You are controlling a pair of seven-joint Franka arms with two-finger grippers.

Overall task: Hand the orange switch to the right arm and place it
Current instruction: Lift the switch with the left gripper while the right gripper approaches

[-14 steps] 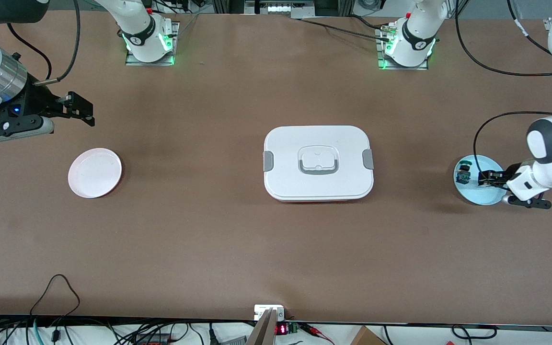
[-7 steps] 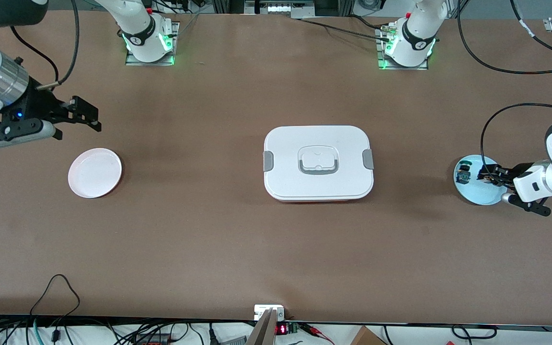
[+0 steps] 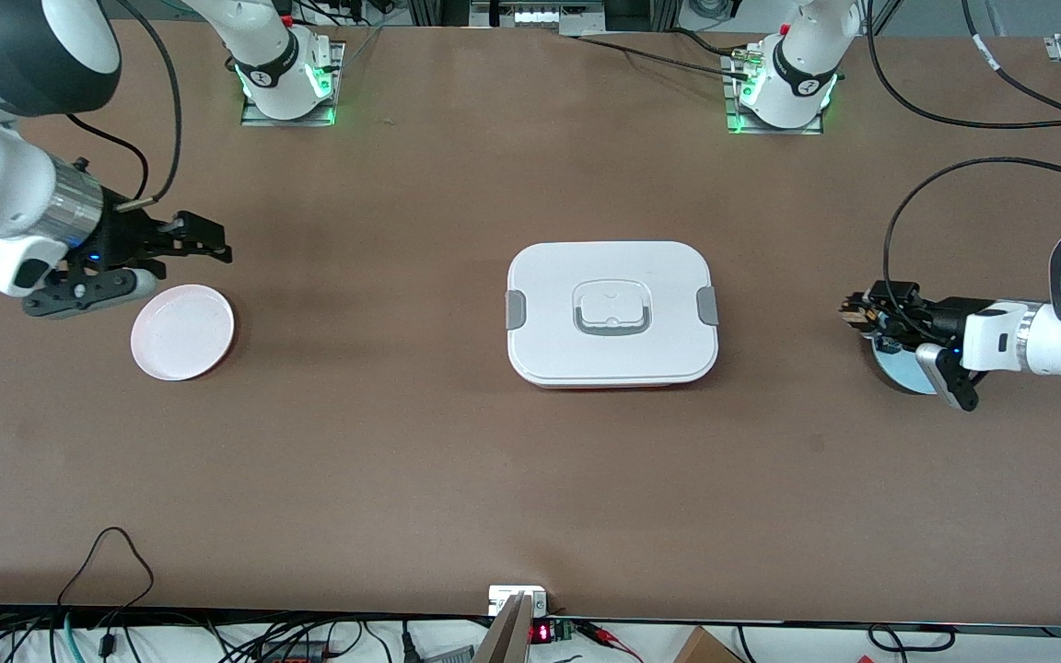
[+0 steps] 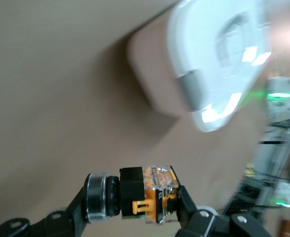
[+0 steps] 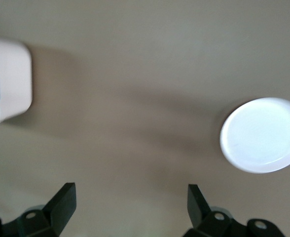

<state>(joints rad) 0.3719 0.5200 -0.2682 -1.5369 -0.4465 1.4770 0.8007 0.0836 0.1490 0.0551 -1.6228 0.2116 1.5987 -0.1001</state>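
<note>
Lifted off blue plate (image 3: 899,373): left gripper (image 3: 855,313), clamped on orange switch (image 4: 157,191). Right gripper (image 3: 204,242) swung in above pink plate (image 3: 182,331), seemingly airborne, jaws spread.

Left gripper (image 3: 853,310) raised, jaws clamped, wrist tilted. Right gripper (image 3: 208,241) raised too, fingers (image 5: 63,198) spread wide, nothing between.

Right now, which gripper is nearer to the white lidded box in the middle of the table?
Left. The left gripper, shut on the orange switch, is up beside the blue plate. The open right gripper is up beside the pink plate, farther from the box.
</note>
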